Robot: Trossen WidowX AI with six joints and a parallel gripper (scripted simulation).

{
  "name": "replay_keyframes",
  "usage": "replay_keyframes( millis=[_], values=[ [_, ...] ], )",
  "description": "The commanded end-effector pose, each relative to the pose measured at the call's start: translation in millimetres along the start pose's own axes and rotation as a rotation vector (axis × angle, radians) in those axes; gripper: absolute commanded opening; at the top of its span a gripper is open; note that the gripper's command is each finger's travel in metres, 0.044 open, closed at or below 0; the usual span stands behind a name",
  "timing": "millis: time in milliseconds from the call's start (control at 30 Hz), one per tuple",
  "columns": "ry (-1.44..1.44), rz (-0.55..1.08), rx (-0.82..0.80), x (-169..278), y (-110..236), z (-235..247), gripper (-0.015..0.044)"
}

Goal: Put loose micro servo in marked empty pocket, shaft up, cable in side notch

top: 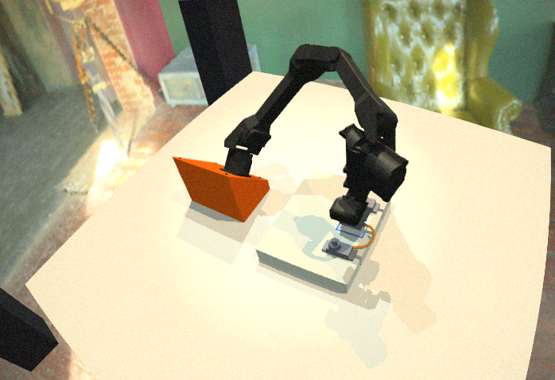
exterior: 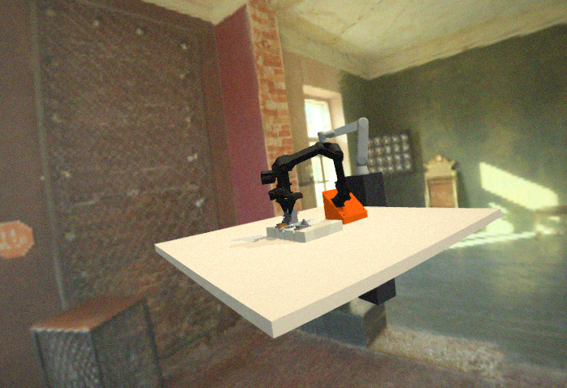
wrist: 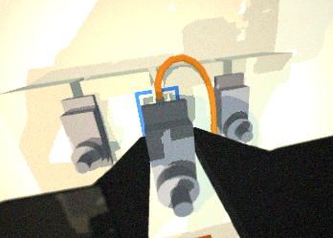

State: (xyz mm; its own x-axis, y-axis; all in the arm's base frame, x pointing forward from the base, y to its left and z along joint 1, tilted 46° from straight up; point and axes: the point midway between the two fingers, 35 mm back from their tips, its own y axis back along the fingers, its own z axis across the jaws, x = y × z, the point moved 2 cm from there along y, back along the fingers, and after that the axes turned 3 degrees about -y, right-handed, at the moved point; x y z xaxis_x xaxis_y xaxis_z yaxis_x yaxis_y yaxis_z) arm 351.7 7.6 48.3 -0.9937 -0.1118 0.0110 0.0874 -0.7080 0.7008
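Note:
My gripper [top: 350,217] [exterior: 286,213] [wrist: 168,138] is shut on the grey micro servo [wrist: 167,123], with its output shaft [wrist: 182,200] pointing up toward the wrist camera. The servo is low over the blue-outlined pocket [top: 351,234] [wrist: 139,107] on the pale deck [top: 296,237] [exterior: 320,232] [wrist: 122,107]. It covers most of the outline; only the far and left bars show. Its orange cable [top: 368,237] [wrist: 191,63] loops out past the pocket's far end and curves back to the right. I cannot tell how deep the servo sits.
Two mounted servos flank the pocket, one [top: 338,248] [wrist: 83,128] on one side and one [top: 374,207] [wrist: 232,107] on the other. The arm's orange base block [top: 219,188] [exterior: 343,207] stands left of the deck. A black pillar [top: 215,39] rises behind the table.

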Motion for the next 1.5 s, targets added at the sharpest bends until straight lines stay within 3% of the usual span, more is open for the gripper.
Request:
replay_keyframes(
  millis=[0,1467],
  values=[
    [-0.006,-0.004,-0.005,-1,-6,0,0.0],
    [-0.006,-0.004,-0.006,-1,-37,1,0.0]
  ],
)
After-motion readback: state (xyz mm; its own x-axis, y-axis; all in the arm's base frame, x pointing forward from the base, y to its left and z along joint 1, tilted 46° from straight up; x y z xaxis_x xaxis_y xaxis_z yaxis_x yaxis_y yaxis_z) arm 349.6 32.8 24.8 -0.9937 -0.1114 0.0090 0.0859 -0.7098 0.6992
